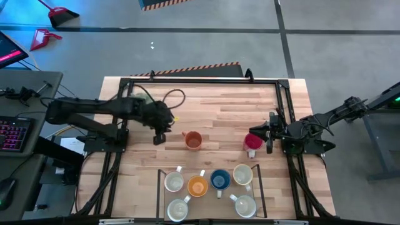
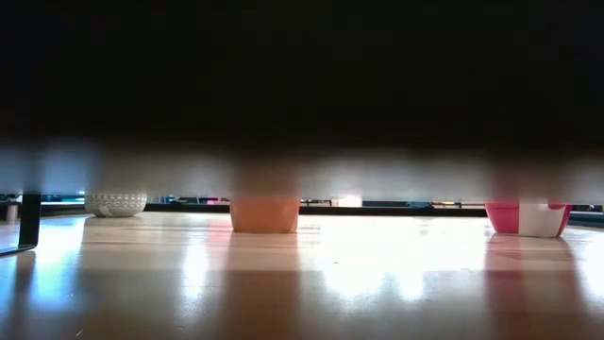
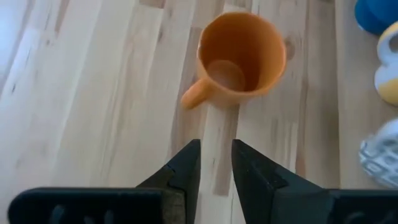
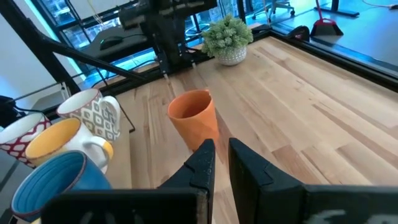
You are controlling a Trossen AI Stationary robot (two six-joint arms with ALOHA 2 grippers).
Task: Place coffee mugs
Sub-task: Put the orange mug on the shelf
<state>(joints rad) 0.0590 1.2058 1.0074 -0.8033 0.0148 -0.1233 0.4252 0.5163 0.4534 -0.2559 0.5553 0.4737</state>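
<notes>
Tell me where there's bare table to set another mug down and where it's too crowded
Bare wood lies between the lone orange mug and the red mug, and in the far strip beyond them up to the black frame. The near edge is crowded: six mugs cluster there. The left gripper hangs beside the orange mug; the right gripper sits by the red mug.

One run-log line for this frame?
left gripper: empty, beside orange mug | right gripper: empty, at red mug | six mugs in tray
</notes>
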